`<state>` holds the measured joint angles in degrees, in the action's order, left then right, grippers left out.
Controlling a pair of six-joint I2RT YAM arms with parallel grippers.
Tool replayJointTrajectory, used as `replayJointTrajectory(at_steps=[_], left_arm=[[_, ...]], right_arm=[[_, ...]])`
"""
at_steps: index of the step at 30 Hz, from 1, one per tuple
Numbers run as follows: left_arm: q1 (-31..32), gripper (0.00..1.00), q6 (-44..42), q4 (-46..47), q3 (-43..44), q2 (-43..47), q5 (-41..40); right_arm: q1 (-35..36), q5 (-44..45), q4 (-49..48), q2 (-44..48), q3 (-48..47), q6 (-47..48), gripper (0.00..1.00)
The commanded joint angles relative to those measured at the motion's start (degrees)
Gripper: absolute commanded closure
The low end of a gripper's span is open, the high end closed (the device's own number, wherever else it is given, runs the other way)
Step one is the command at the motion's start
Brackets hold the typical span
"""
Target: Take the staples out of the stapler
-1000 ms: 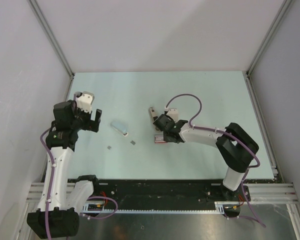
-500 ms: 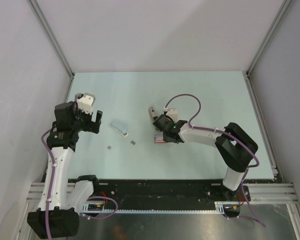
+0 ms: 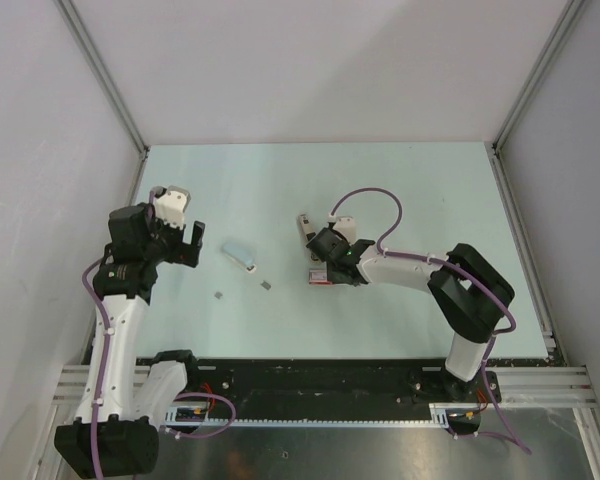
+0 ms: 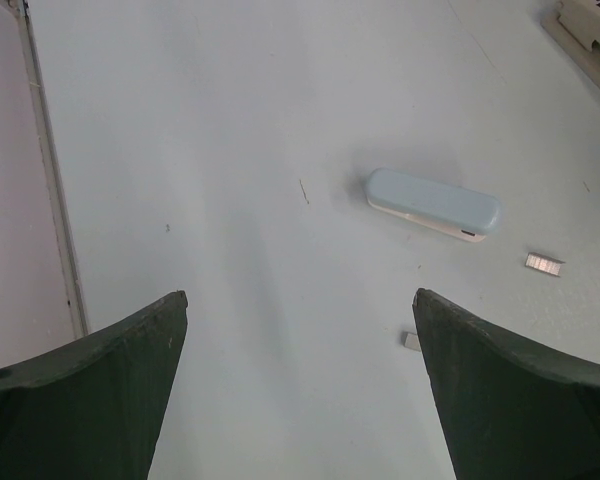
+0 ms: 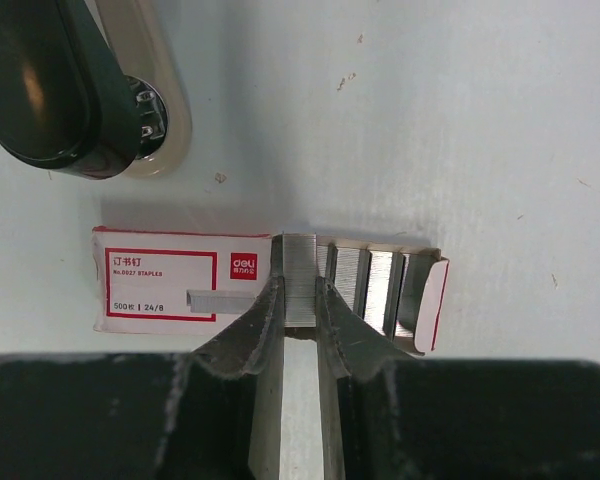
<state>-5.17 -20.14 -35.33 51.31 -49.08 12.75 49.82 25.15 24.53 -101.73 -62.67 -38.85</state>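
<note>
My right gripper [image 5: 300,290] is shut on a strip of grey metallic staples [image 5: 300,280], held at the open end of a red-and-white flat box [image 5: 170,280] that holds more strips. The beige and black stapler [image 5: 100,100] lies just beyond the box. In the top view the right gripper [image 3: 322,266] sits over the box [image 3: 320,279], with the stapler [image 3: 304,228] behind it. Two small loose staple pieces [image 4: 544,263] [image 4: 411,341] lie on the table. My left gripper [image 4: 300,300] is open and empty, raised at the left [image 3: 185,243].
A pale blue oblong piece [image 4: 433,203] lies on the table between the arms, also seen in the top view [image 3: 238,255]. White walls with metal rails [image 3: 100,75] bound the table on three sides.
My right gripper has shifted slightly left over the box. The left arm has barely moved.
</note>
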Motion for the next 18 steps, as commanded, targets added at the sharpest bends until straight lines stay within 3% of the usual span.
replayJointTrajectory(at_steps=[1,18], left_arm=[[-0.52,0.01,-1.07,0.43,-0.41,1.09,1.56],[-0.47,0.01,-1.92,0.41,-1.43,2.84,0.87]], right_arm=[[-0.28,0.36,0.15,-0.76,-0.90,0.11,1.00],[2.16,2.97,1.35,0.89,-0.95,-1.30,1.00]])
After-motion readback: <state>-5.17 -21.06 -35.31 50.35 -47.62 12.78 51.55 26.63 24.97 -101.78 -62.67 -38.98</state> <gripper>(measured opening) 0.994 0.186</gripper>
